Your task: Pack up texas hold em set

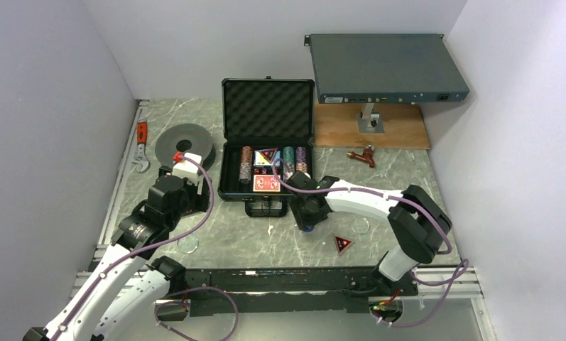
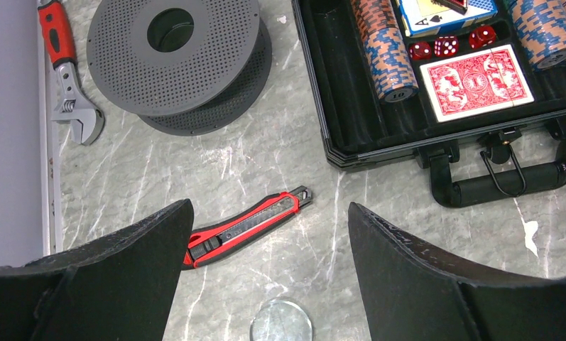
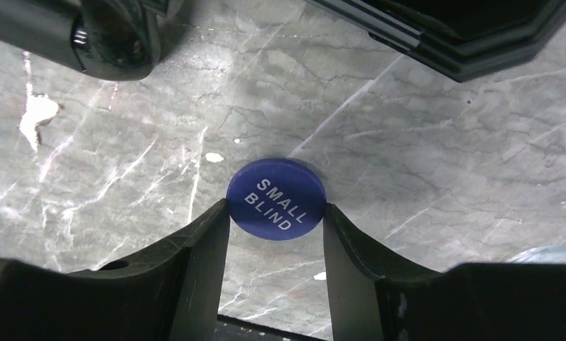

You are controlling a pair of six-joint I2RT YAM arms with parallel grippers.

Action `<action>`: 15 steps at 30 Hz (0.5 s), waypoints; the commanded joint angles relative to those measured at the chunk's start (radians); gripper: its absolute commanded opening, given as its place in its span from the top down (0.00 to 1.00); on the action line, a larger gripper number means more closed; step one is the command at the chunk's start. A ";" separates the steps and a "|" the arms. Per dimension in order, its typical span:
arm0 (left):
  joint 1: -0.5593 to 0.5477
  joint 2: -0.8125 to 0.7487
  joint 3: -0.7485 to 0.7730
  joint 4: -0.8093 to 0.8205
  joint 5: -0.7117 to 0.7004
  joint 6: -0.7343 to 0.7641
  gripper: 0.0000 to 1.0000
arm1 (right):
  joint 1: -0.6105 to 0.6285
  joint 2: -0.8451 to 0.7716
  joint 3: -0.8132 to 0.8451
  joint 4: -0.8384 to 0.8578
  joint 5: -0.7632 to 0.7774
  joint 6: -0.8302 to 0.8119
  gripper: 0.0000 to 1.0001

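Firstly, from the top view, the briefcase (image 1: pixel 268 108) stands open in the upper middle of the frame, its foam lid upright, and chip stacks (image 1: pixel 246 165) and a red deck (image 1: pixel 266 183) already sit in the tray. The right gripper (image 1: pixel 308 223) is low on the table (image 1: pixel 265 241), just below the case's lower right corner. One triangular marker (image 1: pixel 343 244) lies loose on the table, right of and below that gripper. Next, in the left wrist view, the left gripper (image 2: pixel 269 213) has its fingers wide apart with nothing between them. It hangs over a utility knife (image 2: pixel 248 224), with the spool (image 2: pixel 180 53) and a wrench (image 2: pixel 70 78) in the upper left of the frame, so this arm seems to wait. Finally, in the right wrist view, the blue button (image 3: pixel 276 199), marked SMALL BLIND, lies flat on the table at the frame's centre. The two fingers (image 3: pixel 202 249) press against its left and right edges, so the right gripper is closed on it. The case's edge shows in the upper right of this frame. I judge the step in hand to be picking up this button. The next move calls for a lift without letting the thin disc slip. The loose marker is left to pack too.
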 commanded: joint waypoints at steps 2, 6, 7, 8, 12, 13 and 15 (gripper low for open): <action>0.005 -0.004 0.016 0.034 0.016 0.008 0.14 | -0.001 -0.100 0.042 -0.033 0.002 -0.002 0.58; 0.005 -0.005 0.016 0.032 0.015 0.005 0.14 | -0.001 -0.136 0.051 -0.043 -0.008 -0.003 0.58; 0.005 -0.005 0.016 0.032 0.016 0.006 0.15 | -0.001 -0.142 0.055 -0.046 -0.008 -0.003 0.59; 0.005 -0.005 0.016 0.032 0.015 0.005 0.15 | 0.000 -0.149 0.059 -0.049 -0.009 -0.003 0.59; 0.005 -0.005 0.018 0.029 0.015 0.004 0.14 | -0.001 -0.157 0.074 -0.054 -0.010 -0.007 0.58; 0.005 -0.004 0.018 0.029 0.015 0.003 0.14 | -0.001 -0.155 0.074 -0.051 -0.017 -0.009 0.58; 0.005 -0.005 0.017 0.029 0.015 0.002 0.14 | 0.003 -0.156 0.073 -0.034 -0.054 -0.016 0.53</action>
